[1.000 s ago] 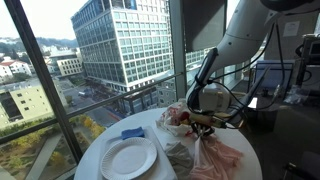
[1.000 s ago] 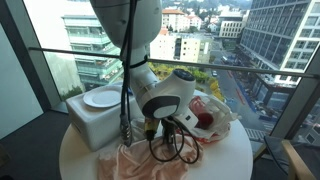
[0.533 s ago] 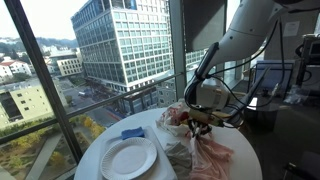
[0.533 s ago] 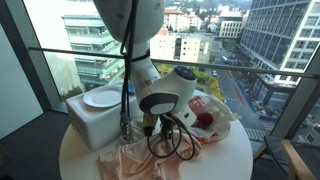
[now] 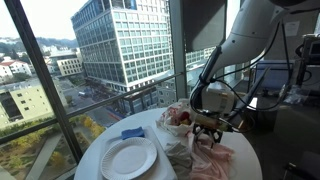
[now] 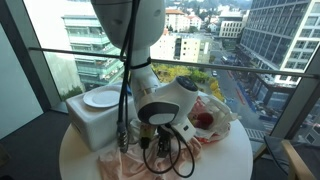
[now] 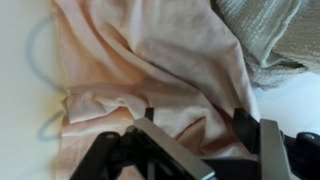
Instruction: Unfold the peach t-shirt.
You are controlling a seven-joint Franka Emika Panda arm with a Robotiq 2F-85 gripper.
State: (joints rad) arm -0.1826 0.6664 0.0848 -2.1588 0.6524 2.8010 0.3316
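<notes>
Logging gripper state first: how wide? (observer)

My gripper stands open, jaws well apart. In the wrist view, peach cloth shows in the gap between the fingers. It holds nothing that I can make out. The tips are at the level of the fabric, but I cannot tell whether they press on it. (me)

Where does the shirt lie relative to you? (observer)

Directly beneath me. The peach t-shirt fills most of the wrist view, rumpled and creased, with a seamed edge at the left. In an exterior view my arm comes down from above, with the gripper end low over the shirt. The shirt is spread on the round white table, toward the table's near edge. (me)

Anything next to it? (observer)

A grey knit cloth lies against the shirt's edge, at the upper right of the wrist view. A crumpled bag with something red inside sits just beyond my wrist. A white plate rests on a white box, well apart from the gripper. A small blue item lies near the plate. (me)
</notes>
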